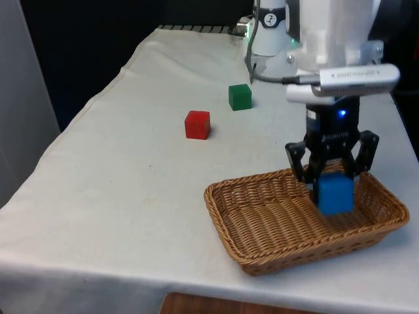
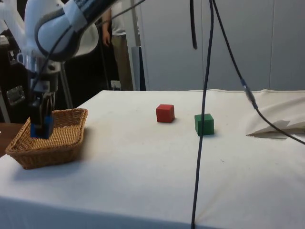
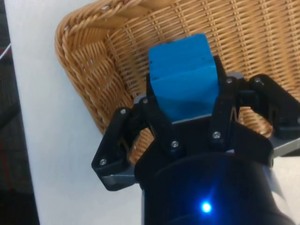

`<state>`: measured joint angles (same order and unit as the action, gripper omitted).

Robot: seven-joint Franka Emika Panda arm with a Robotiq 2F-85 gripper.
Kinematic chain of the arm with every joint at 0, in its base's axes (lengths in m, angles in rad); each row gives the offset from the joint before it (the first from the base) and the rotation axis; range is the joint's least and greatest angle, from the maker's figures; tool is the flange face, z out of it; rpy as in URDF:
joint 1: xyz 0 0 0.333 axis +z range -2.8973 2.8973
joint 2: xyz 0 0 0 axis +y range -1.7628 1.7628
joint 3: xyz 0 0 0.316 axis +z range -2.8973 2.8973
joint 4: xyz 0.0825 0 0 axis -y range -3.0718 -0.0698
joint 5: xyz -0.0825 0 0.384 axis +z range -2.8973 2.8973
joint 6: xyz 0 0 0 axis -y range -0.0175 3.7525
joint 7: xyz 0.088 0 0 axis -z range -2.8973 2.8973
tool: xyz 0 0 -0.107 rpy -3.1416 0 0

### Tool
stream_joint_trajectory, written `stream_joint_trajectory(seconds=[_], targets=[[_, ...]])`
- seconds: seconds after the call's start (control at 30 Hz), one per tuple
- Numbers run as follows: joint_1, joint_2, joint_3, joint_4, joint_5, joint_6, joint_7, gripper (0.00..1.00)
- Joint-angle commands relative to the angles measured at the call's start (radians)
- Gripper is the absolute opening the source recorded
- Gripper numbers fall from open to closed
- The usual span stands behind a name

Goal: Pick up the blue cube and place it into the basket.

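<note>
The blue cube (image 1: 335, 193) is being held between the two fingers of the tool (image 1: 332, 171), clamped on two opposite flat faces, and is hanging just inside the wicker basket (image 1: 262, 258) at the end towards the front view's right. In the side view the cube (image 2: 41, 129) is being carried level with the basket's rim (image 2: 71, 112), and whether it is touching the woven floor cannot be told. In the wrist view the upper part of the cube (image 3: 183, 75) is being gripped while its lower part is jutting out beyond the fingertips (image 3: 157, 110).

The cube is being judged as small, rigid and light, with smooth, flat faces: a thing that is likely being held securely by a modest squeeze, and that is unlikely to be harmed by a short drop onto wicker. The hold on opposite faces near the top appears well chosen.

A red cube (image 1: 197, 124) and a green cube (image 1: 240, 97) are lying well apart from the basket on the counter (image 1: 118, 190).
</note>
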<state>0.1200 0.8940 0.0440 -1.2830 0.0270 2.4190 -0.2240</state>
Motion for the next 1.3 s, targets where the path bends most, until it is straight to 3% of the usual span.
stream_joint_trajectory(seconds=[0.0,0.07,0.1,0.27,0.37,0.4,0.67,0.73,0.77,0.9,0.93,0.97,1.03,1.27], targets=[[0.006,0.016,-0.005,0.009,-0.005,0.008,0.011,0.02],[0.002,0.015,0.000,0.006,-0.004,0.008,0.006,0.02],[0.008,0.034,-0.005,0.014,-0.008,0.021,0.017,0.02],[0.011,0.064,-0.006,0.016,-0.014,0.041,0.022,0.02],[0.006,0.062,0.000,0.011,-0.013,0.041,0.014,0.02],[0.011,0.074,-0.007,0.016,-0.019,0.045,0.023,0.02],[0.009,0.076,-0.005,0.020,-0.019,0.042,0.020,0.03],[0.009,0.076,-0.005,0.021,-0.019,0.041,0.020,0.17],[0.009,0.075,-0.005,0.021,-0.019,0.040,0.020,0.36],[0.008,0.075,-0.005,0.022,-0.019,0.040,0.019,0.75],[0.005,0.072,-0.001,0.017,-0.017,0.043,0.015,0.90],[0.008,0.075,-0.005,0.022,-0.019,0.040,0.019,0.90],[0.008,0.075,-0.005,0.022,-0.019,0.040,0.019,1.00],[0.008,0.069,-0.005,0.023,-0.019,0.035,0.020,1.00]])
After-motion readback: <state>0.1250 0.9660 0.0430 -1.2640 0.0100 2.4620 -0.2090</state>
